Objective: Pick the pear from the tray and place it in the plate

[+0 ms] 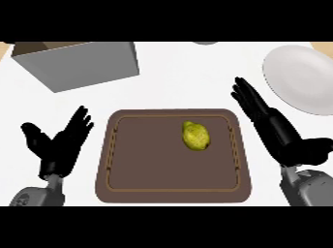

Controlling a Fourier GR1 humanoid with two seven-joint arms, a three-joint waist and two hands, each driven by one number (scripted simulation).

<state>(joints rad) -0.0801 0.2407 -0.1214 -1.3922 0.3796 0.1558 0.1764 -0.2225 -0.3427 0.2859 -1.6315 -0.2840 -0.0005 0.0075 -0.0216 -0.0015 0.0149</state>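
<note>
A yellow-green pear (196, 135) lies on the brown tray (141, 169), in its upper right part. A white plate (307, 77) sits at the far right of the counter. My right hand (273, 127) is open just right of the tray, fingers straight and pointing up towards the gap between tray and plate, not touching the pear. At the tray's left side my left hand (61, 143) rests open with fingers up.
A grey box (80, 63) stands at the back left. A small grey object (205, 43) shows at the top edge. White counter surface surrounds the tray.
</note>
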